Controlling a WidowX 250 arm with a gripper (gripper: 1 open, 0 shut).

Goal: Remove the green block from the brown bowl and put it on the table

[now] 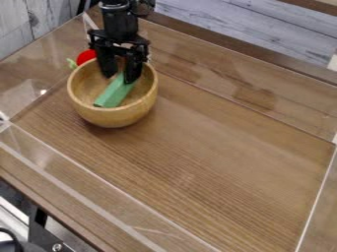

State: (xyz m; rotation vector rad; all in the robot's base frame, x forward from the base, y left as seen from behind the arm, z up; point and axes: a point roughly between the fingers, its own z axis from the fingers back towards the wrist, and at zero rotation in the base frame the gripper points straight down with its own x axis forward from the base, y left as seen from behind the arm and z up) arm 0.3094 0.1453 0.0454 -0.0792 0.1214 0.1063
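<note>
The brown bowl (pixel 95 115) stands on the table (pixel 224 148) at the back left. The green block (pixel 114 94) leans inside it, lower end at the bowl's left, upper end against the far rim. My black gripper (pixel 118 75) points straight down into the bowl, with one finger on each side of the block's upper end. The jaws stand partway closed around the block. I cannot make out whether the pads press on it.
A small red round object (pixel 83 58) lies just behind the bowl's far left rim. Clear plastic walls (pixel 27 59) edge the tabletop. A grey plank wall (pixel 263 25) runs along the back.
</note>
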